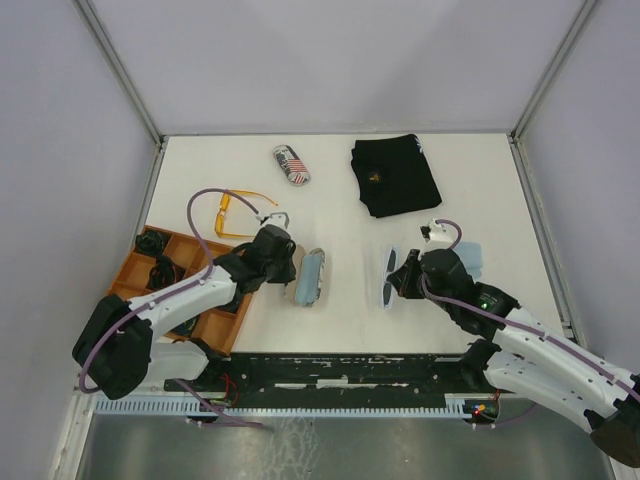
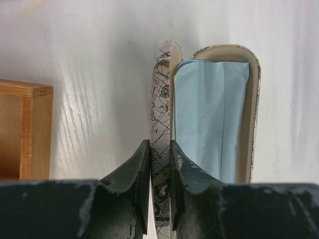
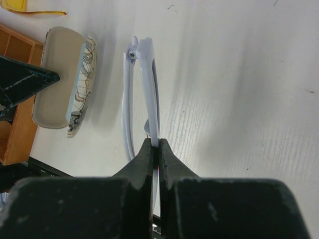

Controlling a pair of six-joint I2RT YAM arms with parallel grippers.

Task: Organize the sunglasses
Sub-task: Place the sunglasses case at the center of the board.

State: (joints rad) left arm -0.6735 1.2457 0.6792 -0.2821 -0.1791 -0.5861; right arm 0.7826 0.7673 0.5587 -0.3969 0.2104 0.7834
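Note:
The white sunglasses (image 1: 388,277) with dark lenses are folded and held up in the air over the table's middle right. My right gripper (image 1: 400,281) is shut on their frame; the wrist view shows the white frame (image 3: 144,84) pinched between the pads of the gripper (image 3: 158,143). The orange sunglasses (image 1: 234,212) lie open at the left rear, free of both grippers, with a corner (image 3: 20,5) in the right wrist view. My left gripper (image 2: 160,145) is shut on the raised printed lid (image 2: 160,99) of an open glasses case (image 1: 308,279), which is lined with a light blue cloth (image 2: 212,109).
A wooden compartment tray (image 1: 135,270) holding dark items sits at the near left, its corner (image 2: 27,124) close to my left gripper. A second, closed printed case (image 1: 291,165) and a black folded pouch (image 1: 395,176) lie at the back. A light blue cloth (image 1: 470,258) lies behind my right wrist.

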